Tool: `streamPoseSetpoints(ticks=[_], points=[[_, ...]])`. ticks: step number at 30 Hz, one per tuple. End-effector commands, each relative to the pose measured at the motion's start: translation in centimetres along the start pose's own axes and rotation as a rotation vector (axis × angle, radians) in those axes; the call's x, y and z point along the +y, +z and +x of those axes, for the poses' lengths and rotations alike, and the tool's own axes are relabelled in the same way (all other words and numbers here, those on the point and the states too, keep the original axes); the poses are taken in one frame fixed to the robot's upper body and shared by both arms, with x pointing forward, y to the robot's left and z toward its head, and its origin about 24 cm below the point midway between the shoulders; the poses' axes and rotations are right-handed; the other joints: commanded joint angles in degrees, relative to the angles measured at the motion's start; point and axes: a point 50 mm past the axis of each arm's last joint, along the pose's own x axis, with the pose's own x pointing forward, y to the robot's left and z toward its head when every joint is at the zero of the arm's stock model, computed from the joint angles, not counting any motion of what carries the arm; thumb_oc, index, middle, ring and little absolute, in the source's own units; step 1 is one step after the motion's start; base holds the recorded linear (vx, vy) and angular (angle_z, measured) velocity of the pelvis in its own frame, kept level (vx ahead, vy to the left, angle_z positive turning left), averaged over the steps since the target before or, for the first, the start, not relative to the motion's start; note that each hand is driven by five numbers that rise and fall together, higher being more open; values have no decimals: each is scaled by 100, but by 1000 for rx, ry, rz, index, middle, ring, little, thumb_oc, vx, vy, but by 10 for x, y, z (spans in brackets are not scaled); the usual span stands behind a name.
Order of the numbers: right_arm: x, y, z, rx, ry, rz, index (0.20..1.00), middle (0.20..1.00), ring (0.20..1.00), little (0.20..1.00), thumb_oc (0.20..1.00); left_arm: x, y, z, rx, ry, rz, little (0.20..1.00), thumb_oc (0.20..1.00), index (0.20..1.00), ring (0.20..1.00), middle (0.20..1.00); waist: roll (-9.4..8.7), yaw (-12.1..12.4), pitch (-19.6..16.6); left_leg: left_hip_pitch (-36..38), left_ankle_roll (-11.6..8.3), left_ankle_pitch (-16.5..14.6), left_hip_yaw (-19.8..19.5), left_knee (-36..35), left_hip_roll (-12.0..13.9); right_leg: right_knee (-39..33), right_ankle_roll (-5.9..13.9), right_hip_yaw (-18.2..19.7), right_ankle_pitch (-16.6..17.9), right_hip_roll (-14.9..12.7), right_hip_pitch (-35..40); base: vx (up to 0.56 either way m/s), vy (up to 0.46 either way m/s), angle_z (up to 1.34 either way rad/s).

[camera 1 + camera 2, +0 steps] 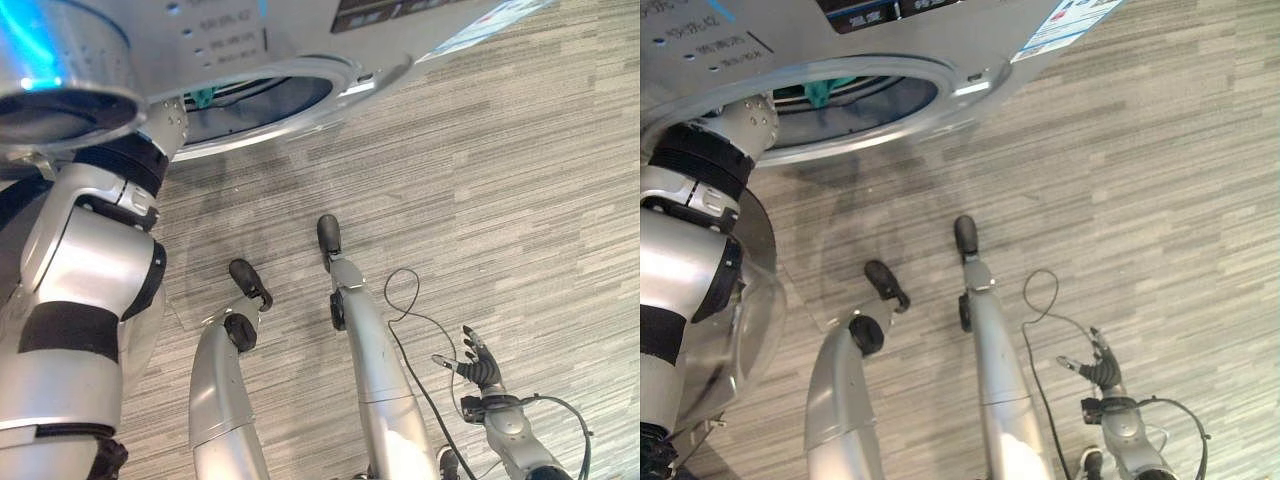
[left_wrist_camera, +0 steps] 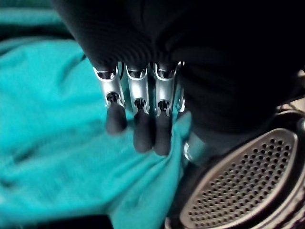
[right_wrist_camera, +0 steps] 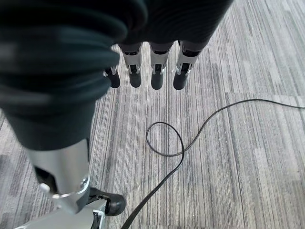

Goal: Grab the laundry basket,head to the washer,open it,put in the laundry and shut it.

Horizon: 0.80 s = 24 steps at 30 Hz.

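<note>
The left hand reaches into the washer, its curled fingers gripping the teal laundry inside the perforated drum. Cloth near the opening may slip out or get caught when the door, beside the arm, closes. The right hand hangs relaxed and empty over the floor.

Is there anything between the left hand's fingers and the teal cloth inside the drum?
Nothing: in the left wrist view the left hand has its fingers closed directly on the teal cloth.
</note>
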Motion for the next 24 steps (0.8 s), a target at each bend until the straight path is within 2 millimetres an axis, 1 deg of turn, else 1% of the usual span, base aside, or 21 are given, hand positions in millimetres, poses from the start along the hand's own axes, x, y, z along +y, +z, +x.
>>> streamPoseSetpoints(ticks=[1,2,3,5,6,8,9,10,11,12,13,14,15,16,17,18,19,20,21,24], points=[[-45,-17,-11,63,-74,-116,1000,1000,1000,1000,1000,20,57,27,-99,-13,363,1000,1000,1000,1000,1000,571,36,-202,434,-257,-360,-448,159,100,-304,60,-324,-12,30,646,-57,-7,-3],[-42,-19,-11,68,-70,-108,1000,1000,1000,1000,1000,22,33,22,-39,-62,484,1000,1000,1000,1000,1000,580,54,-191,446,-253,-327,-453,120,92,-328,71,-341,15,12,661,-45,-1,-1],[-42,-19,-11,70,-69,-110,1000,1000,1000,1000,1000,23,32,22,-37,-62,487,1000,1000,1000,1000,1000,584,47,-203,451,-253,-321,-453,109,87,-335,72,-343,18,8,667,-30,4,1],[-39,-22,-12,80,-53,-112,1000,1000,1000,1000,1000,15,10,14,9,-107,547,1000,1000,1000,1000,1000,587,68,-175,509,-255,-281,-448,39,64,-378,81,-331,73,-12,695,-29,4,5],[-33,-22,-11,78,-33,-105,1000,1000,1000,1000,1000,8,-14,5,68,-159,619,1000,1000,1000,1000,1000,565,56,-129,588,-257,-230,-428,-95,39,-489,111,-321,150,-39,752,-64,6,13],[-28,-22,-11,77,-15,-104,1000,1000,1000,1000,1000,-4,-21,-1,67,-186,632,1000,1000,1000,1000,1000,542,29,-89,711,-260,-164,-401,-265,-11,-600,133,-298,228,-60,837,-48,8,13],[-28,-22,-12,77,-15,-104,1000,1000,1000,1000,1000,-4,-22,-1,66,-185,632,1000,1000,1000,1000,1000,533,25,-80,740,-259,-152,-391,-291,-22,-612,135,-291,235,-66,858,-44,-3,5],[-21,-22,-10,78,-3,-101,1000,1000,1000,1000,1000,-14,-39,-13,87,-209,638,1000,1000,1000,1000,1000,513,19,-30,914,-263,-70,-382,-508,-79,-762,158,-268,311,-113,995,-34,-5,1],[-21,-22,-10,78,-2,-102,1000,1000,1000,1000,1000,-14,-40,-13,87,-209,639,1000,1000,1000,1000,1000,507,14,-21,938,-263,-60,-376,-529,-87,-774,159,-264,317,-117,1014,-49,-28,4],[-18,-23,-11,80,-1,-110,1000,1000,1000,1000,1000,-14,-56,-23,112,-218,608,1000,1000,1000,1000,1000,498,28,19,1088,-282,22,-380,-692,-131,-913,177,-243,372,-157,1163,-41,-38,5],[-16,-22,-8,77,-6,-107,1000,1000,1000,1000,1000,-18,-67,-32,127,-229,595,1000,1000,1000,1000,1000,501,44,61,1215,-287,76,-414,-812,-198,-1004,188,-231,413,-194,1285,-75,-50,8],[-12,-20,-4,78,-18,-120,1000,1000,1000,1000,1000,-22,-92,-54,160,-274,560,1000,1000,1000,1000,1000,528,123,145,1567,-316,236,-441,-1127,-284,-1192,214,-201,489,-267,1606,-60,-28,8],[-12,-20,-4,79,-18,-123,1000,1000,1000,1000,1000,-21,-93,-54,162,-273,559,1000,1000,1000,1000,1000,526,109,159,1614,-317,252,-437,-1162,-295,-1212,215,-200,496,-273,1647,-83,-15,21],[-11,-24,-3,103,-26,-144,1000,1000,1000,1000,1000,-21,-116,-78,194,-334,538,1000,1000,1000,1000,1000,533,205,215,2049,-328,382,-482,-1529,-404,-1450,226,-233,543,-344,2076,-56,-2,25],[-11,-23,0,112,-32,-145,1000,1000,1000,1000,1000,-24,-128,-92,230,-355,490,1000,1000,1000,1000,1000,554,260,234,2247,-335,452,-502,-1702,-469,-1561,238,-252,568,-375,2267,-55,-2,28],[-11,-23,0,112,-32,-146,1000,1000,1000,1000,1000,-24,-128,-93,231,-354,490,1000,1000,1000,1000,1000,550,252,251,2285,-335,463,-500,-1730,-477,-1576,239,-252,572,-380,2299,-36,-1,25],[-10,-27,1,149,-46,-143,1000,1000,1000,1000,1000,-19,-154,-125,308,-398,447,1000,1000,1000,1000,1000,582,357,288,2804,-368,634,-533,-2152,-626,-1800,253,-303,603,-428,2765,-38,-9,26],[-11,-26,3,153,-47,-142,1000,1000,1000,1000,1000,-14,-169,-145,365,-407,420,1000,1000,1000,1000,1000,587,415,311,3138,-426,785,-538,-2432,-700,-1913,254,-337,604,-448,3070,-32,-10,33],[-11,-29,2,175,-50,-147,1000,1000,1000,1000,1000,-14,-177,-158,402,-425,413,1000,1000,1000,1000,1000,562,414,352,3455,-424,855,-555,-2668,-783,-2076,264,-377,626,-457,3369,-9,7,25],[-10,-32,4,209,-43,-154,1000,1000,1000,1000,1000,6,-217,-211,614,-419,443,1000,1000,1000,1000,1000,534,507,335,4255,-509,1144,-586,-3324,-914,-2391,284,-512,654,-457,4097,-9,1,22]])
